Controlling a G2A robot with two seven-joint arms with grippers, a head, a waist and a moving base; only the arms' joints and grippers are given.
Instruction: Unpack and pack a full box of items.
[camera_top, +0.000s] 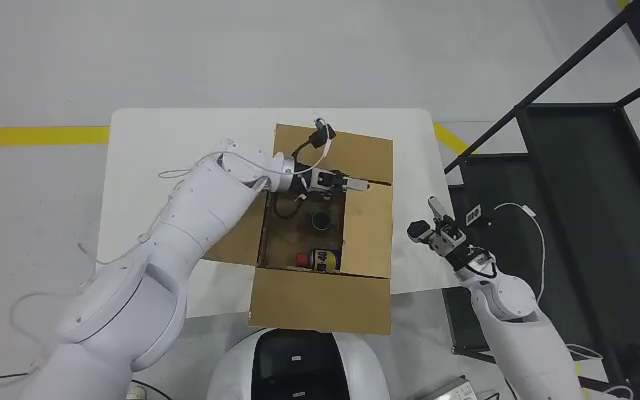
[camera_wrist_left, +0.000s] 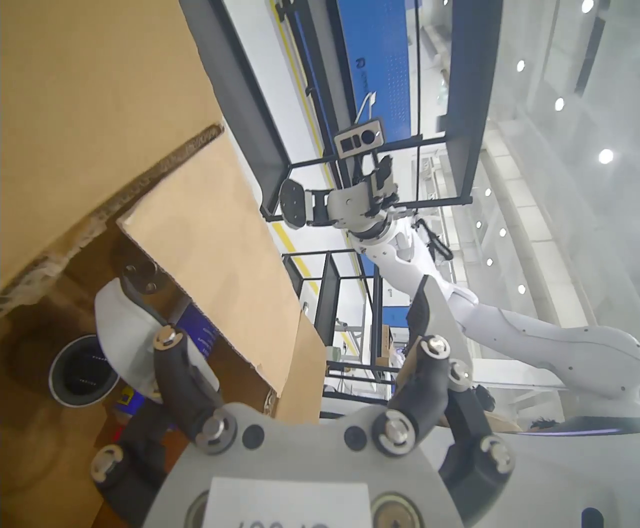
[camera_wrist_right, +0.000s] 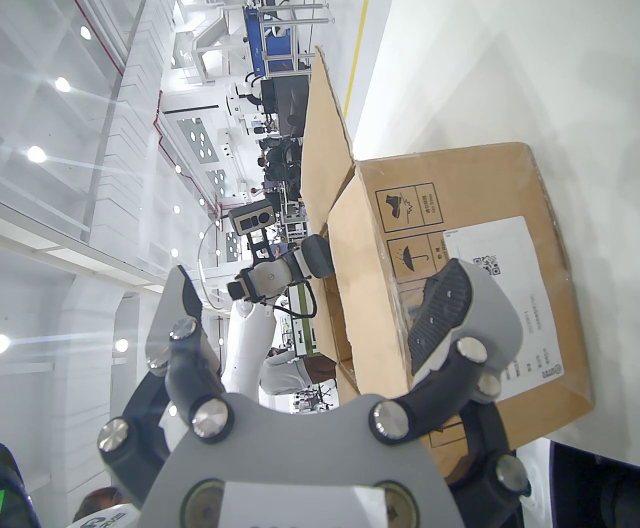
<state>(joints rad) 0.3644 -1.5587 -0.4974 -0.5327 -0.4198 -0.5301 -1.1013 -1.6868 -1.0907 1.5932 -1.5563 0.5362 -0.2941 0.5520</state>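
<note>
An open cardboard box (camera_top: 368, 160) stands in the middle of the white table (camera_top: 170, 150). Inside it are a dark round cup (camera_top: 321, 218) (camera_wrist_left: 80, 371) and a blue and yellow can with a red cap (camera_top: 320, 261). My left gripper (camera_top: 355, 184) (camera_wrist_left: 270, 300) is over the box's right side, open, with the right flap (camera_wrist_left: 220, 240) between its fingers; one finger (camera_wrist_left: 125, 320) is inside the box. My right gripper (camera_top: 431, 216) (camera_wrist_right: 310, 295) hangs open near the table's right edge, beside the box's labelled side wall (camera_wrist_right: 450, 225), holding nothing.
The box's flaps (camera_top: 320, 300) spread outward at front, back and sides. A black metal rack (camera_top: 560, 150) stands just right of the table, close to my right arm. Bare table lies left of the box. A yellow line (camera_top: 50, 134) marks the floor.
</note>
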